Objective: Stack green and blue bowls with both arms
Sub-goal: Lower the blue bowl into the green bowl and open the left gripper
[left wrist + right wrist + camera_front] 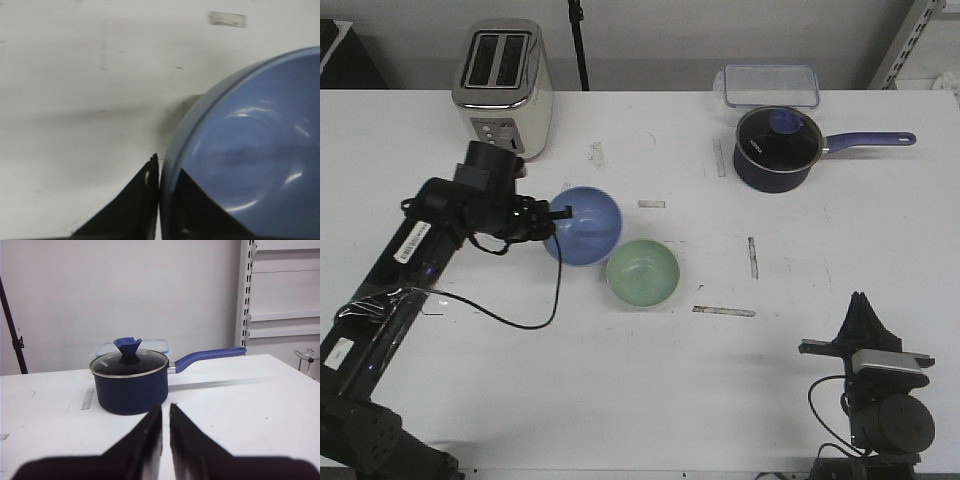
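I have the white desk (620, 400) in front of me, with a toaster (503, 88) at the back left and a navy saucepan (778, 148) at the back right, neither part of the job. My left arm (430, 235) reaches across to the blue bowl (585, 225), which looks tilted and blurred in the front view, its edge just beside or touching the green bowl (643, 272) sitting upright near the desk's middle. My right arm (875, 385) waits at the near right, well apart from both bowls.

In the left wrist view the left fingers (160, 200) pinch the blue bowl's rim, one outside the wall and one inside. The right fingers (165, 435) are pressed nearly together on nothing, pointing at the saucepan.

I judge this to be the carry step: blue bowl gripped, not yet stacked. Next I need to level it over the green bowl, centre it and lower gently, perhaps steadying the green one with my right arm
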### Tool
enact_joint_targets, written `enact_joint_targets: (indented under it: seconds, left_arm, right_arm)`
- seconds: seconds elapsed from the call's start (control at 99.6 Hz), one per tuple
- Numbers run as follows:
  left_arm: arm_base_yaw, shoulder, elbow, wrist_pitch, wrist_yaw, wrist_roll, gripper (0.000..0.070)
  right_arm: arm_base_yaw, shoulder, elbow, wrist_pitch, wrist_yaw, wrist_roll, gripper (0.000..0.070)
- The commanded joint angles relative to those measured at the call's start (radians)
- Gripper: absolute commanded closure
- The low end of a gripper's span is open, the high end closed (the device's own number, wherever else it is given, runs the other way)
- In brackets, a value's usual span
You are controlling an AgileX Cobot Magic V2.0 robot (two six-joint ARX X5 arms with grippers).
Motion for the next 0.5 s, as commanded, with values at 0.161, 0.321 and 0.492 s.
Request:
enact_joint_targets:
  seconds: [0.161, 0.321, 0.492]
  left_arm:
    - [-0.165, 0.096, 0.022, 0.061, 0.004, -0.054, 0.0699]
    - [-0.222, 0.168, 0.022, 0.061, 0.004, -0.053, 0.0699]
    - [-0.244, 0.219, 0.022, 0.054, 0.004, -0.053, 0.0698]
  right_arm:
    - [0.002, 0.0, 0.0, 0.011, -0.002, 0.012, 0.0682]
    - [0.001, 0.0, 0.0, 0.011, -0.002, 0.012, 0.0682]
    - [0.001, 0.0, 0.0, 0.011, -0.002, 0.012, 0.0682]
